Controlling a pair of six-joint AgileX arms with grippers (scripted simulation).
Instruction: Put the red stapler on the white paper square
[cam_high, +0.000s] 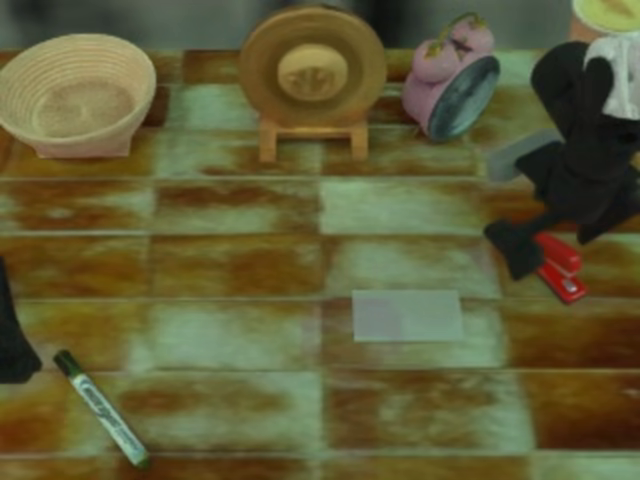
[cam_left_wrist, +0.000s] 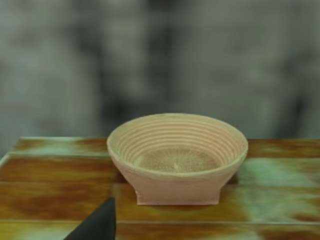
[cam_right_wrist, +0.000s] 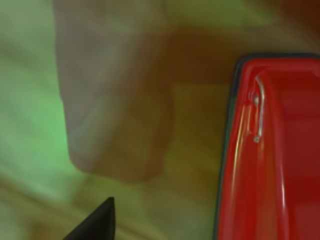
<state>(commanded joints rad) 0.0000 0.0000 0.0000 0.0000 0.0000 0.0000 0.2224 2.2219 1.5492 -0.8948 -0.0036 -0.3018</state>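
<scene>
The red stapler (cam_high: 562, 272) lies on the tiled table at the right, pointing toward the front right. My right gripper (cam_high: 548, 255) is down over its rear end, open. One black finger (cam_high: 514, 248) stands just left of the stapler; the other is hidden under the arm. In the right wrist view the stapler (cam_right_wrist: 270, 160) fills the side opposite a single dark fingertip (cam_right_wrist: 95, 225), with a gap between them. The white paper square (cam_high: 407, 316) lies flat and bare, left of and slightly in front of the stapler. My left gripper (cam_high: 10, 340) is parked at the table's left edge.
Along the back stand a wicker basket (cam_high: 75, 95) (cam_left_wrist: 177, 157), a round wooden plate on a stand (cam_high: 312, 75) and a pink alarm clock (cam_high: 455, 75). A green-capped marker (cam_high: 100, 405) lies at the front left.
</scene>
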